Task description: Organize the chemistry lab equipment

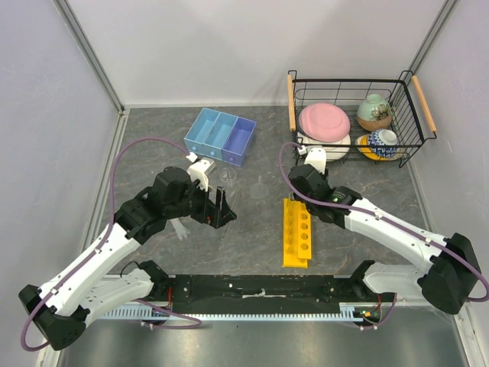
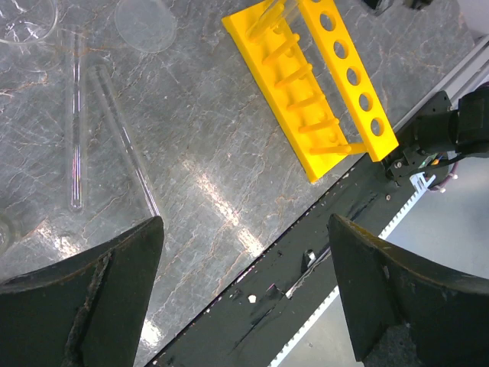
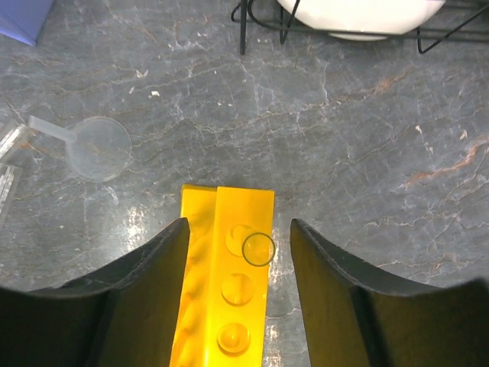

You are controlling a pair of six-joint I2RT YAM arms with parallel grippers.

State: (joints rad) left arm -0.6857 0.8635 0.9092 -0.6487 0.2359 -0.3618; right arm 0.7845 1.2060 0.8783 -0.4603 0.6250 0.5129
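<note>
The yellow rack [image 1: 296,232] lies on the table right of centre, its holes in a row [image 3: 237,290]. A clear test tube [image 3: 258,248] stands in the hole at the far end, seen as a round rim from above. My right gripper [image 3: 238,223] hangs over that end, open, with both fingers clear of the tube. Two more test tubes [image 2: 75,122] [image 2: 122,130] lie flat on the table. My left gripper [image 2: 246,220] is open and empty above the middle of the table. A clear funnel [image 3: 98,147] and a beaker [image 2: 27,19] sit nearby. The blue tray [image 1: 221,135] is at the back.
A black wire basket [image 1: 412,115] at the back right holds a pink plate [image 1: 324,120] and ceramic bowls [image 1: 374,112]. A black rail [image 1: 260,290] runs along the near edge between the arm bases. Grey walls close in the table on three sides.
</note>
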